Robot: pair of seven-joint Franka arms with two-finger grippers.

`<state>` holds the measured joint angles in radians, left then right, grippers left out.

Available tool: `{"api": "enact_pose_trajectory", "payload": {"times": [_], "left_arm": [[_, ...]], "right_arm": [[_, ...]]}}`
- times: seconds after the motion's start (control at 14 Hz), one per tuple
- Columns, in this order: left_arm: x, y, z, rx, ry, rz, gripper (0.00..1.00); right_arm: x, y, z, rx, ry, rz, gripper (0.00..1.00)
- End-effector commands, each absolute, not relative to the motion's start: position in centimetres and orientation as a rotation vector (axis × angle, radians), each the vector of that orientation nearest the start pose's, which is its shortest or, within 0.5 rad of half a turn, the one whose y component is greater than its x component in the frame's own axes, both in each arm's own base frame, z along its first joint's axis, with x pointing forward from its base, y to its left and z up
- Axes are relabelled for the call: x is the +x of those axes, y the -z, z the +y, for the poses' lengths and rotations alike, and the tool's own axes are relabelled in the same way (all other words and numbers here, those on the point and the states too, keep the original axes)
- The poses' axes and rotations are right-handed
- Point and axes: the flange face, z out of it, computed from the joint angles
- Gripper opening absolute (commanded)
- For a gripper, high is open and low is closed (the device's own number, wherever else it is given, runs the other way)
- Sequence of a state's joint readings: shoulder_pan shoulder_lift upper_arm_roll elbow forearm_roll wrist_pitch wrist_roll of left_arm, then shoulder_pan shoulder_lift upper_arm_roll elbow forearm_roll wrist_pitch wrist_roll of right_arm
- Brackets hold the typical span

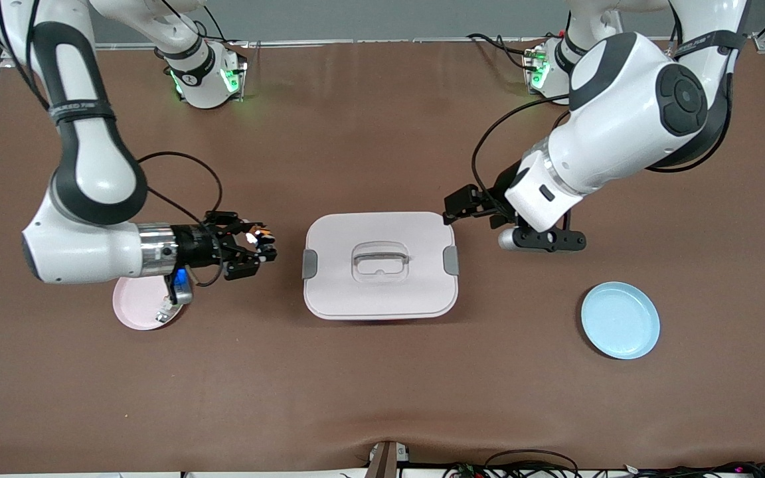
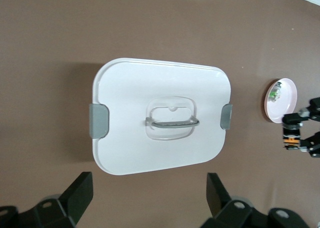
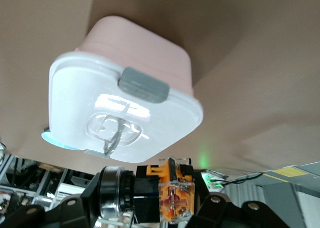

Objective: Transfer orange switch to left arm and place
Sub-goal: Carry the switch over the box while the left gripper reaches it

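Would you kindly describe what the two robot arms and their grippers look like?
Both arms are glossy white with rounded shells and black joint bands. The right arm has a silver wrist ring, and a thin black cable loops to its black two-finger right gripper. The left arm carries a black round joint cap, a looping black cable and a black left gripper. Green lights glow at both bases.

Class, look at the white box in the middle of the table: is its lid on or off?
On. The lid sits flush on the box, grey side latches against both ends, handle lying flat in its recess.
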<state>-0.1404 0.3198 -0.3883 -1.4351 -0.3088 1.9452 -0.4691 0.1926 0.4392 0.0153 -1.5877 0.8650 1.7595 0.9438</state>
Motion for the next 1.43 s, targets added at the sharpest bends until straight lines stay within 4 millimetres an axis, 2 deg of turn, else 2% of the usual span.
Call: {"api": "enact_pose_trajectory", "payload": {"times": [0.0,0.14,0.29,0.43,0.64,0.79,1.15,1.36], "left_arm": [[59.3,-55.4,-33.2,-3.717,0.006,0.006,1.0],[59.7,-55.7,-33.5,-3.801,0.074,0.103,1.0],[60.1,-55.5,-33.7,-3.83,0.109,0.098,1.0],[59.9,-55.5,-35.4,-3.887,0.154,0.067,1.0],[60.6,-53.0,-36.7,-3.889,0.16,0.047,1.0],[60.4,-52.2,-38.1,-3.901,0.195,0.043,0.94],[59.5,-51.2,-39.7,-3.889,0.164,0.091,0.9],[58.5,-50.7,-39.6,-3.871,0.135,0.096,0.9]], "right_arm": [[62.3,-41.1,24.3,-2.088,-0.827,1.302,0.09],[61.9,-42.0,27.8,-2.054,-0.793,1.373,0.09],[61.5,-43.1,30.7,-1.955,-0.816,1.411,0.09],[61.0,-43.6,33.0,-1.915,-0.786,1.456,0.09],[60.0,-44.8,36.7,-1.869,-0.759,1.497,0.09],[59.2,-45.8,39.1,-1.825,-0.742,1.53,0.09],[58.0,-46.0,41.9,-1.783,-0.694,1.548,0.09],[57.9,-45.9,42.1,-1.786,-0.691,1.546,0.09]]}}
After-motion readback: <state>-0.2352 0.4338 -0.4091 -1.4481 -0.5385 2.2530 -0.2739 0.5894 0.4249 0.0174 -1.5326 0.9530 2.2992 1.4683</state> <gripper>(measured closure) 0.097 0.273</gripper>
